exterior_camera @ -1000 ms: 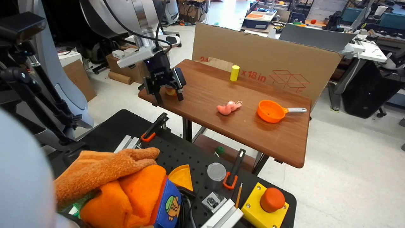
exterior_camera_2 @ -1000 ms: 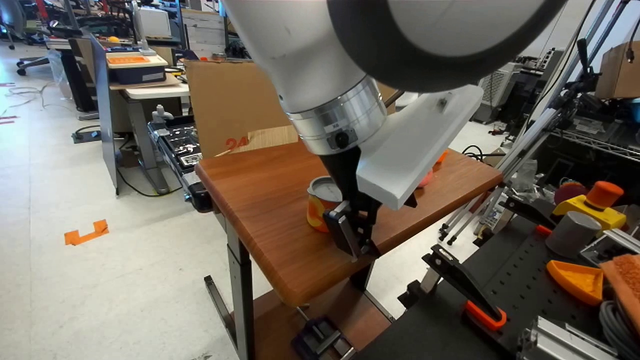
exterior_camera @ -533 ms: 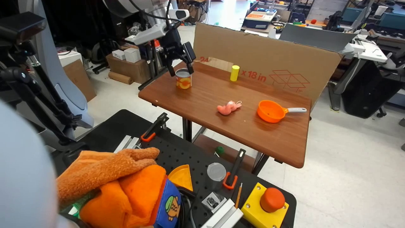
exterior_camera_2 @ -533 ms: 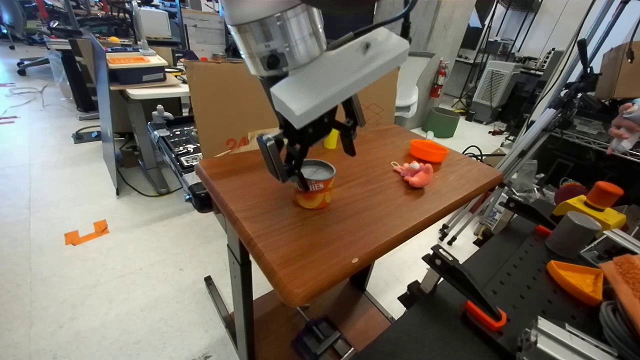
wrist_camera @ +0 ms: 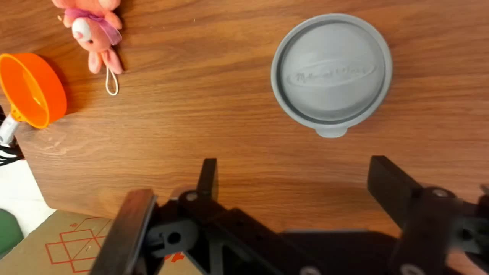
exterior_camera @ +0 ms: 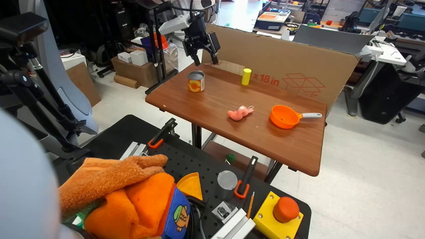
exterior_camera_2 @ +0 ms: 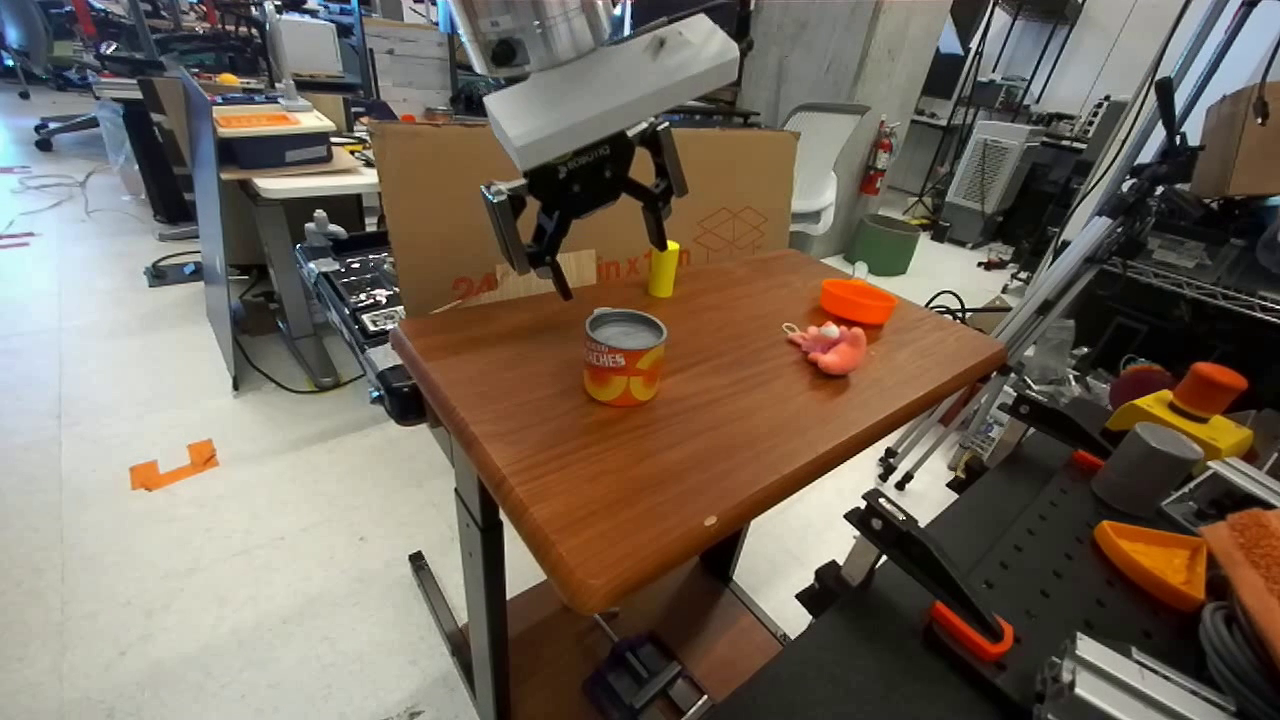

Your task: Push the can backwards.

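Wrist view, one can (wrist_camera: 331,72), one pink toy (wrist_camera: 95,36), one orange pan (wrist_camera: 46,86), two jaws spread apart

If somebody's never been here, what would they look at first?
Probably the black gripper, hanging open above the wooden table where an orange can stands upright. Next, maybe the bright orange pan, at the table's right in an exterior view, with a pink plush toy left of it. The red button on its yellow box, on the black pegboard, pops out too.
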